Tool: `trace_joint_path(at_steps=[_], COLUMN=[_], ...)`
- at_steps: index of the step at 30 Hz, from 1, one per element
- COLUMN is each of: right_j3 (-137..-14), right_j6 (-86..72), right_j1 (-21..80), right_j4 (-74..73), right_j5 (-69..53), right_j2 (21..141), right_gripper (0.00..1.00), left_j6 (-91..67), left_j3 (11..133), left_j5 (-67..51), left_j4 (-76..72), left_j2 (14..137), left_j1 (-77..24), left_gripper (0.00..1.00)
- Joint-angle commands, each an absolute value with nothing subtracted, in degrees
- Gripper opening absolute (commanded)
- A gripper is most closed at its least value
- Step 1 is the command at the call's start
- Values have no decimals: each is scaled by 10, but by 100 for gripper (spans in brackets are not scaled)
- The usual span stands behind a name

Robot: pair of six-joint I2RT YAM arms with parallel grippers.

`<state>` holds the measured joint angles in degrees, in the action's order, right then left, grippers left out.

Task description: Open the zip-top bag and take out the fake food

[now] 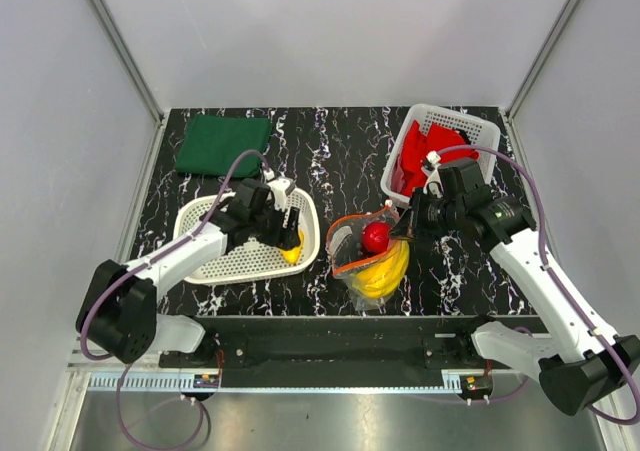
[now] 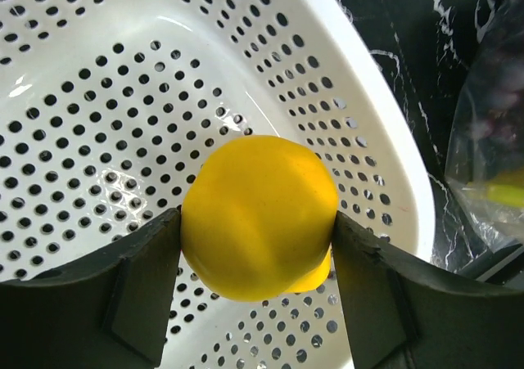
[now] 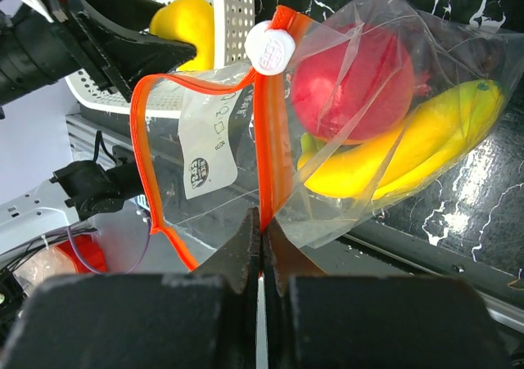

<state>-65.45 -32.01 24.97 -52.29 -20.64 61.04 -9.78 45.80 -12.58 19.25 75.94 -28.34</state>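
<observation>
Left jaws clamped on the pear (image 2: 258,213), fingers (image 2: 123,295) pressing both sides, held low over the perforated floor of the white basket (image 2: 352,115) on my left. Right jaws pinched tight together on the orange zip strip (image 3: 268,140) of the zip-top bag (image 3: 214,152), just below the white slider (image 3: 269,47). Bag's mouth gapes, w/ the strip looping out to one side. Inside I see the red fruit (image 3: 352,83) sitting against the banana bunch (image 3: 409,152); can't make out anything else in there. From the top cam the bag sits on the worktop (image 1: 340,151) btwn the two baskets, near the front edge, approx centre. Second basket (image 1: 487,131) at back right holds a red cloth (image 1: 425,156); a green cloth (image 1: 222,144) lies flat at back left.
</observation>
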Motion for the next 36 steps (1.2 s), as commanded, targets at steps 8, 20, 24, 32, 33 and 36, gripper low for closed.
trace_joint_path(at_steps=[8, 20, 24, 32, 33, 36], right_j3=[-666, -666, -664, -672, -673, -671], right_j6=[-314, -317, -319, -341, -344, -350], right_j1=[251, 251, 251, 251, 251, 251], right_j4=[-505, -503, -500, -486, -486, -485], right_j5=[-225, -239, -243, -258, -257, -256], right_j2=[595, 593, 596, 593, 592, 587], right_gripper=[0, 0, 0, 0, 0, 0], left_j6=[-114, -182, -206, -207, -213, -262], left_j3=[443, 499, 531, 635, 639, 664], left_j5=[-87, -76, -81, -24, -10, 47], left_j4=[155, 148, 77, 85, 87, 105], left_j2=[731, 542, 547, 718, 732, 790], left_j1=[-302, -408, -485, -578, -583, -589], left_gripper=[91, 59, 47, 24, 20, 0])
